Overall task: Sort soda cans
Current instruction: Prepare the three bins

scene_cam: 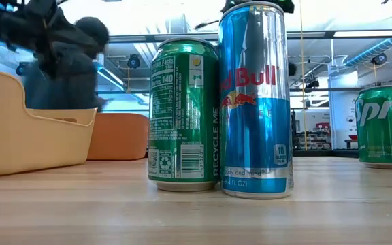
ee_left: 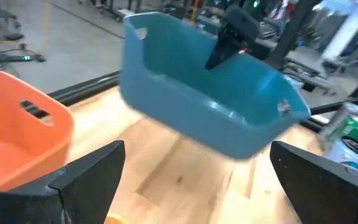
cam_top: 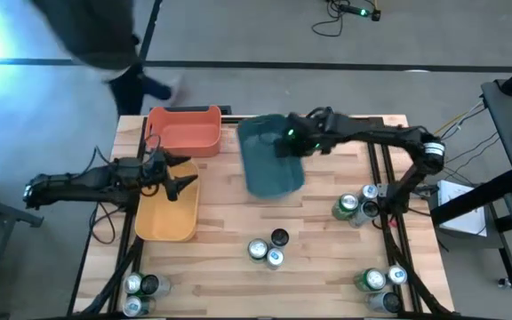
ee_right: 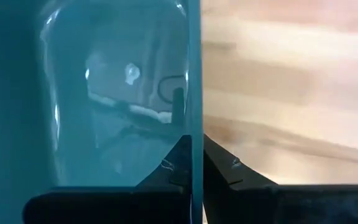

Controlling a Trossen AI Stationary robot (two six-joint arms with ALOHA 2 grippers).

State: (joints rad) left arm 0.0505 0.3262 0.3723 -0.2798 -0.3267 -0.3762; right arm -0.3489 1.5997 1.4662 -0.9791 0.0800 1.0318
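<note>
The orange tub stood at the table's far edge, with the yellow tub nearer on its left side and the teal tub to their right, about mid-table. A trio of soda cans sat in front of the teal tub. Further cans were grouped at the right edge and in both near corners, left and right.
</note>
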